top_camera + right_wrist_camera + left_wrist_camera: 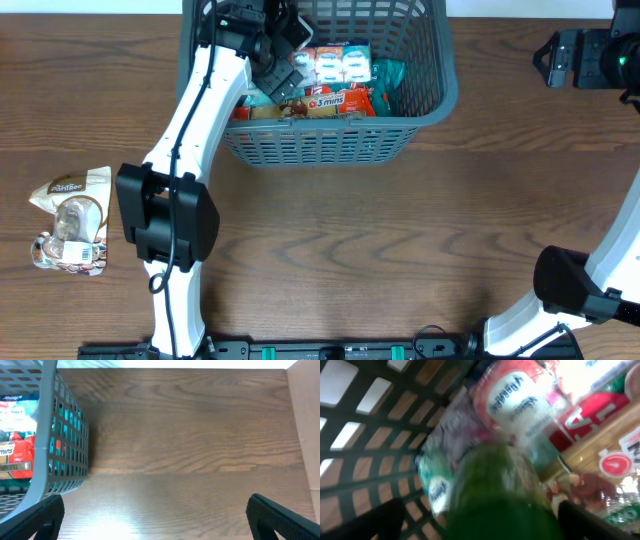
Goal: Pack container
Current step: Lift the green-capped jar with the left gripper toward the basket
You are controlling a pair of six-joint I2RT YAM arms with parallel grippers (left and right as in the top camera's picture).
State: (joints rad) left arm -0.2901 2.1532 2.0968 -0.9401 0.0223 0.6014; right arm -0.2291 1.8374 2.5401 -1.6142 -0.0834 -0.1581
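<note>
Left gripper (pixel 480 507) in the container (pixel 449 85), jaws spread around a green bottle (pixel 500 480) (seemingly loose); right gripper (pixel 155 500) wide, empty. Risk on lift-out: snagging lattice (pixel 300 150), dragging packs (pixel 335 85).

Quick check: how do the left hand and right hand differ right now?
The left hand is down inside the container, above the snack packs. The right hand is outside it, over the wooden table beside its wall. A blurred green bottle shows between the left hand's fingers, seemingly untouched by them; nothing lies between the right hand's. Both hands are open.
</note>
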